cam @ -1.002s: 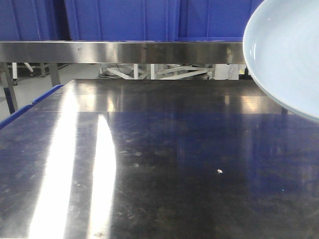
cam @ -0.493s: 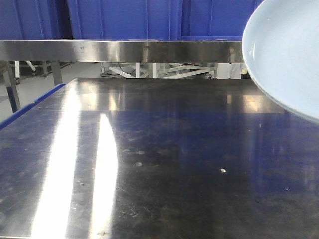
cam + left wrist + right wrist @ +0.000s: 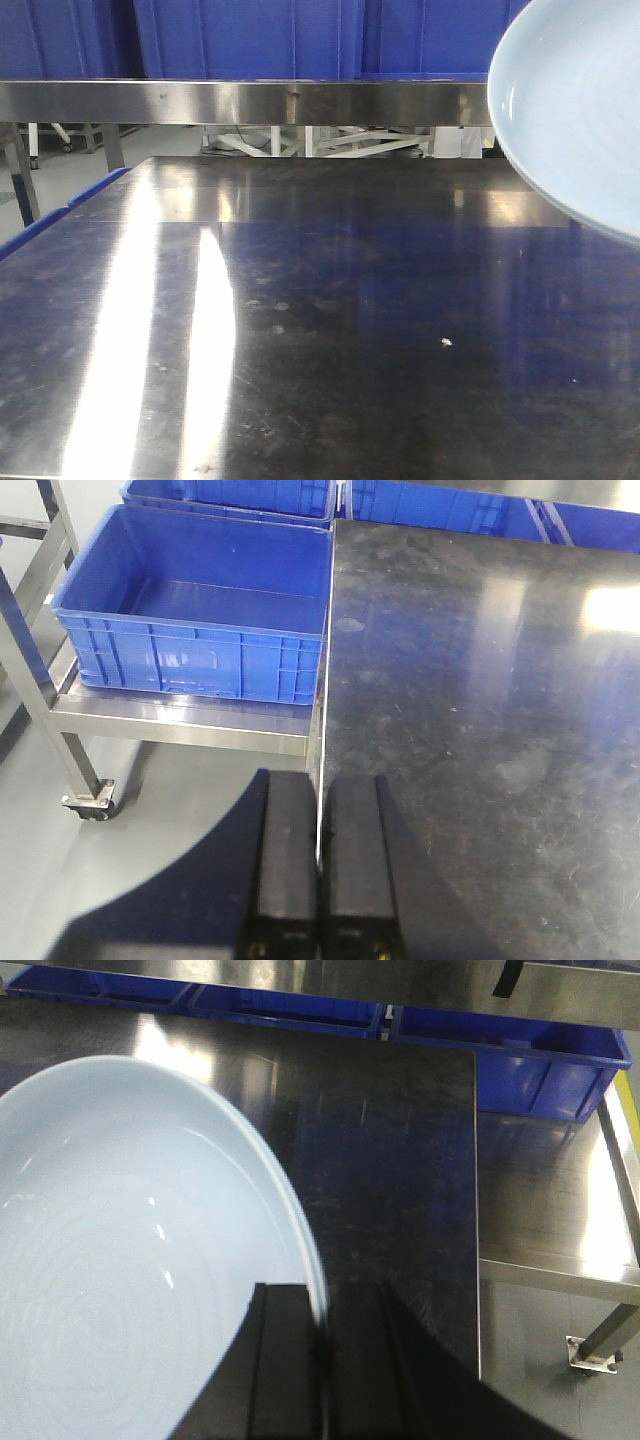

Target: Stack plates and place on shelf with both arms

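The right tool point(image 3: 322, 1305) is clamped on the near rim of a pale plate point(image 3: 120, 1260), its two black fingers pinching the thin edge between them, and the front view shows that plate point(image 3: 580, 110) raised in the air at the right, tilted, well above the dark desk point(image 3: 300, 330). Only this one plate is in view. The main hazard is the grip itself: a wide, glossy dish held at a single point on its rim probably has its weight far out from the fingers, so it could swivel in the pinch or slide free and drop onto the steel. The left tool point(image 3: 322, 790) has its fingers pressed together on nothing, hanging over the desk's left edge beside a blue crate point(image 3: 200, 610) on a cart, so it lends no support under the plate. A second risk is the steel shelf point(image 3: 250, 102) ahead: its front lip sits at about the plate's height in the front view, and blue bins point(image 3: 250, 40) stand on it, so a careless advance could knock the far rim against metal or plastic and jar the plate loose.
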